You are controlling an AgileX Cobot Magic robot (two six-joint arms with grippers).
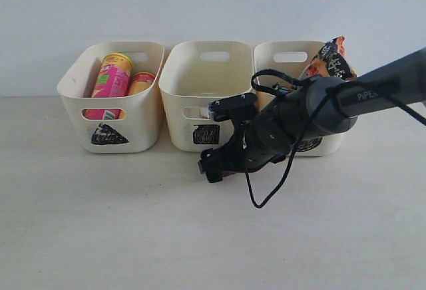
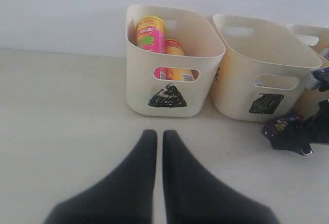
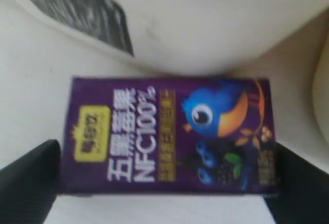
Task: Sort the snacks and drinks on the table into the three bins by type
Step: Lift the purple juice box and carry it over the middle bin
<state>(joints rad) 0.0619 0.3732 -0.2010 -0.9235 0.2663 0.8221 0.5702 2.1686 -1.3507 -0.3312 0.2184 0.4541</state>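
At the centre of the exterior frame, low in front of the square-marked bin [image 1: 200, 97], the right gripper [image 1: 219, 163] is closing on the dark purple carton [image 3: 169, 136] by its short ends, likely so it can be lifted over the rim into that bin, seemingly the one for drinks. The left gripper [image 2: 156, 136], fingers pressed together and empty, sits back from the triangle bin [image 1: 73, 100] at left, which holds the chip tubes [image 1: 114, 77].

The right arm [image 1: 386, 80] is a dark grey tube with pale lettering, a thin black cable [image 1: 256, 205] looping off it.
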